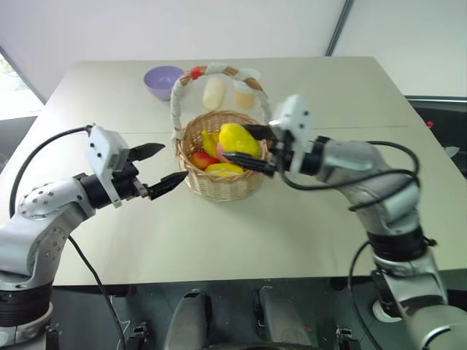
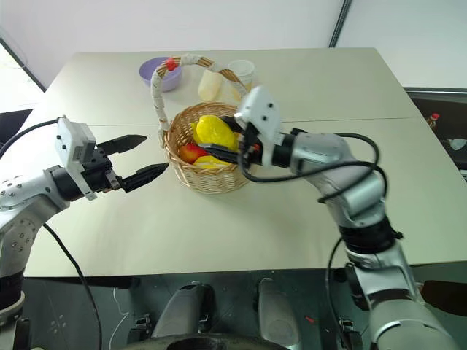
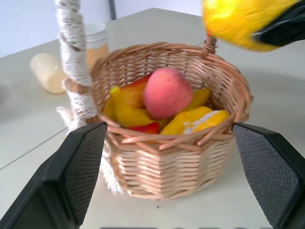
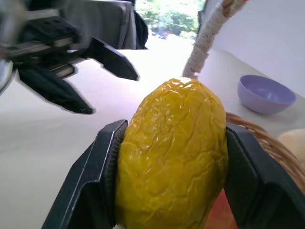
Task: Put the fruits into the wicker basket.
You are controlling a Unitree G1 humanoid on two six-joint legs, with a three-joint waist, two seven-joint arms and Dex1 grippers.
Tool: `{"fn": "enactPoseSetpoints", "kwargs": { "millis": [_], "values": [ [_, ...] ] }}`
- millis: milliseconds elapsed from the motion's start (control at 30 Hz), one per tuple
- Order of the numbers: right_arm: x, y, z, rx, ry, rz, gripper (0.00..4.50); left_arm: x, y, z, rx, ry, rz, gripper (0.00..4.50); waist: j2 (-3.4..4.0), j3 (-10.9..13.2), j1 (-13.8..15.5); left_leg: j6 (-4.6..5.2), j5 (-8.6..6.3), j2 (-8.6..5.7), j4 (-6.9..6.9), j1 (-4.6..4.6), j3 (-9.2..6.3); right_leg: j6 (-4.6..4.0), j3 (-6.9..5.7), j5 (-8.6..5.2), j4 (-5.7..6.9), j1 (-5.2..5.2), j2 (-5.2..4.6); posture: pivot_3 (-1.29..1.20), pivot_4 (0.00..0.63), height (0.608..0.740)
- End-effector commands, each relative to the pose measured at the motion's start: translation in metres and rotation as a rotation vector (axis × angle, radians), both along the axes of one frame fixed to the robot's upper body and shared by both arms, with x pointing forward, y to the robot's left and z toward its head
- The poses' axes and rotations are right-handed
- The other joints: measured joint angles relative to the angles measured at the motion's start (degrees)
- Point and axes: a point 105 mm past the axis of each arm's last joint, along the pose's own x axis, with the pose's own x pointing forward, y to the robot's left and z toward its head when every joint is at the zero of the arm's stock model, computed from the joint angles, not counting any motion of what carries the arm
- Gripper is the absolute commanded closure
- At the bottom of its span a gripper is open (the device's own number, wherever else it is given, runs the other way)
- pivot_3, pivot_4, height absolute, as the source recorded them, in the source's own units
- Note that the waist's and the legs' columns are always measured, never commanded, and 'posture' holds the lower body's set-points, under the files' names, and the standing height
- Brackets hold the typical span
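Lemon: the yellow oval wrinkled lemon (image 4: 172, 157) is above the round tan woven wicker basket (image 1: 219, 182), clamped between both fingers of the right gripper (image 1: 246, 145).
Basket: a pink round peach (image 3: 167, 92) and other fruits lie inside.
Left gripper (image 1: 159, 167): fingers spread wide, holding nothing, just beside the basket.
Behind: purple bowl (image 1: 163, 81).

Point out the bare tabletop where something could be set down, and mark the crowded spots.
Free: the near tabletop between both arms, in front of the round tan wicker basket, and the far right corner. Crowded: behind the basket, where the purple bowl, pale cream oblong piece and cup stand; and over the basket, where the right pincer holds the yellow oval lemon.
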Motion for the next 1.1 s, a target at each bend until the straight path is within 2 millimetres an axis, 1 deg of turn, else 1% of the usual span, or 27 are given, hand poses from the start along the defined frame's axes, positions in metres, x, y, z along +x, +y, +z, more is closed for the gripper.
{"fn": "enactPoseSetpoints", "kwargs": {
  "millis": [33,67,133,167,200,233,300,367,400,467,567,667,733,767,800,900,967,1067,1100],
  "values": [
    [0.021,0.004,0.001,-0.012,-0.02,-0.106,2.18,-0.006,-0.004,0.012,-0.007,-0.064,-0.006,0.0,0.0,0.0,0.1,0.0,0.0,-0.04,0.0,-0.04,0.01,0.0,0.0,0.0,-0.01,-0.02,-0.05,0.0,0.15,0.74],
    [0.025,0.005,-0.002,-0.028,-0.023,-0.115,2.18,-0.007,-0.005,0.012,-0.012,-0.066,-0.005,0.0,0.0,0.0,0.1,0.0,0.0,-0.06,0.0,-0.06,0.02,0.01,-0.01,0.01,-0.02,-0.03,-0.1,0.0,0.15,0.74],
    [0.026,0.006,-0.005,-0.038,-0.026,-0.114,1.21,-0.008,-0.007,0.011,-0.017,-0.068,-0.006,0.0,0.0,0.0,0.1,0.01,-0.01,-0.09,0.0,-0.11,0.03,0.01,-0.01,0.01,-0.06,-0.05,-0.14,0.0,0.15,0.74],
    [0.025,0.007,-0.004,-0.034,-0.032,-0.106,0.91,-0.009,-0.008,0.011,-0.019,-0.068,-0.005,0.0,0.0,0.0,0.0,0.01,-0.01,-0.1,0.0,-0.14,0.03,0.02,-0.01,0.01,-0.06,-0.07,-0.14,0.0,0.15,0.74],
    [0.021,0.008,0.001,-0.032,-0.073,-0.086,0.37,-0.009,-0.008,0.011,-0.022,-0.068,-0.003,0.0,0.0,0.0,0.0,0.02,-0.01,-0.09,0.0,-0.18,0.03,0.02,-0.01,0.01,-0.06,-0.12,-0.14,0.0,0.15,0.74],
    [0.016,0.009,0.007,-0.028,-0.124,-0.059,0.06,-0.009,-0.008,0.01,-0.026,-0.066,0.0,0.0,0.0,0.0,-0.1,0.02,-0.01,-0.09,0.0,-0.27,0.04,0.03,0.0,0.02,-0.03,-0.24,-0.14,0.0,0.15,0.74],
    [0.0,0.006,0.017,-0.008,-0.191,0.019,0.06,-0.01,-0.009,0.01,-0.03,-0.065,0.002,0.0,0.0,0.0,-0.1,-0.04,0.02,-0.06,0.01,-0.53,0.04,0.04,0.0,0.02,0.07,-0.56,-0.1,0.0,0.15,0.74],
    [-0.019,-0.005,0.021,-0.004,-0.23,0.099,0.06,-0.011,-0.008,0.009,-0.032,-0.062,0.002,0.0,0.0,0.0,0.0,-0.06,0.04,-0.03,0.02,-0.73,0.01,0.04,-0.01,0.03,0.13,-0.79,-0.04,0.0,0.15,0.74],
    [-0.029,-0.015,0.019,-0.012,-0.228,0.138,0.06,-0.011,-0.008,0.008,-0.036,-0.058,0.002,0.0,0.0,0.0,0.1,-0.06,0.03,-0.02,0.02,-0.76,-0.03,0.04,-0.03,0.03,0.13,-0.8,-0.03,0.0,0.15,0.74],
    [-0.042,-0.03,0.014,-0.018,-0.182,0.165,0.06,-0.011,-0.008,0.006,-0.04,-0.048,-0.004,0.0,-0.01,0.0,0.2,-0.05,0.03,-0.04,0.02,-0.8,-0.07,0.04,-0.07,0.03,0.1,-0.79,-0.05,0.0,0.15,0.74],
    [-0.05,-0.047,0.008,-0.005,-0.127,0.149,0.06,-0.011,-0.009,0.004,-0.045,-0.039,-0.014,0.0,-0.01,0.0,-0.1,-0.04,0.03,-0.05,0.08,-0.8,-0.04,0.05,-0.06,0.03,0.06,-0.75,-0.09,0.0,0.15,0.74],
    [-0.038,-0.065,0.003,0.017,-0.086,0.027,0.06,-0.01,-0.011,0.006,-0.08,-0.038,-0.03,0.0,-0.01,0.0,-0.4,-0.04,0.03,0.01,0.09,-0.68,0.03,0.04,0.0,0.04,0.15,-0.74,0.03,0.0,0.15,0.74],
    [-0.022,-0.077,-0.003,0.04,-0.068,-0.084,0.06,-0.01,-0.015,0.009,-0.118,-0.041,-0.057,0.0,-0.01,0.0,-0.3,-0.07,0.05,0.0,0.09,-0.64,0.02,0.02,-0.01,0.03,0.23,-0.74,0.14,0.0,0.15,0.74],
    [-0.017,-0.08,-0.005,0.051,-0.063,-0.117,0.06,-0.01,-0.016,0.01,-0.127,-0.042,-0.064,0.0,-0.02,0.0,-0.3,-0.08,0.06,0.0,0.09,-0.63,0.0,0.01,-0.01,0.03,0.26,-0.74,0.16,0.0,0.15,0.74],
    [-0.007,-0.084,-0.008,0.066,-0.057,-0.168,0.06,-0.01,-0.017,0.011,-0.13,-0.043,-0.069,0.0,-0.02,0.0,-0.3,-0.1,0.07,0.0,0.1,-0.62,0.01,0.01,-0.01,0.03,0.27,-0.74,0.18,0.0,0.15,0.74],
    [0.013,-0.086,-0.013,0.105,-0.053,-0.253,0.06,-0.008,-0.018,0.011,-0.129,-0.043,-0.07,0.0,-0.01,0.0,-0.3,-0.12,0.08,-0.02,0.12,-0.63,0.04,0.01,0.0,0.04,0.28,-0.74,0.18,0.0,0.15,0.74],
    [0.03,-0.082,-0.014,0.182,-0.018,-0.293,0.06,-0.009,-0.02,0.01,-0.133,-0.041,-0.076,0.0,-0.01,0.0,-0.6,-0.12,0.08,-0.02,0.12,-0.63,0.07,0.01,0.02,0.04,0.3,-0.75,0.18,0.0,0.15,0.74],
    [0.04,-0.073,-0.016,0.227,-0.011,-0.294,0.06,-0.01,-0.022,0.01,-0.134,-0.039,-0.08,0.0,-0.01,0.0,-0.4,-0.12,0.08,-0.02,0.12,-0.64,0.06,0.01,0.03,0.04,0.32,-0.78,0.19,0.0,0.15,0.74],
    [0.041,-0.072,-0.016,0.243,-0.007,-0.289,0.59,-0.01,-0.022,0.009,-0.134,-0.039,-0.08,0.0,-0.01,0.0,-0.3,-0.13,0.08,-0.02,0.12,-0.65,0.05,0.01,0.02,0.04,0.32,-0.78,0.19,0.0,0.15,0.74]
  ]
}}
